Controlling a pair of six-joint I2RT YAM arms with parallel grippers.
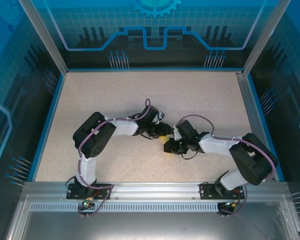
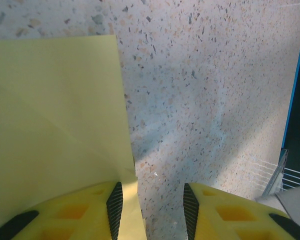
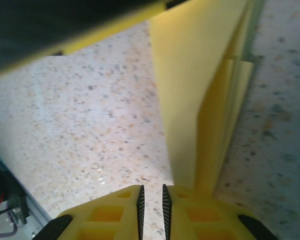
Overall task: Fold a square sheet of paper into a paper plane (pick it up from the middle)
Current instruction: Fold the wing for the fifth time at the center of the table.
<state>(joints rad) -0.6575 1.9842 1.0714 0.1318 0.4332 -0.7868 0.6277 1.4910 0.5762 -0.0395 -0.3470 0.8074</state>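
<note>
The thin yellow folded paper sheet (image 2: 55, 125) lies at ten o'clock of the gaping left pincer (image 2: 151, 202), its edge running twelve-to-six just inside that pincer's left finger, and at one o'clock of the nearly-together, empty right pincer (image 3: 152, 202).

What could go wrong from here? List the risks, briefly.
1. The left pincer is open, and only a corner of the yellow paper reaches between its fingers. Closing could pinch just that corner, so the paper crumples or slips.
2. The right pincer looks almost shut with the folded layers beside it, not in the gap, so the fold may spring open.
3. In the top view both pincers sit close together and could collide.
</note>
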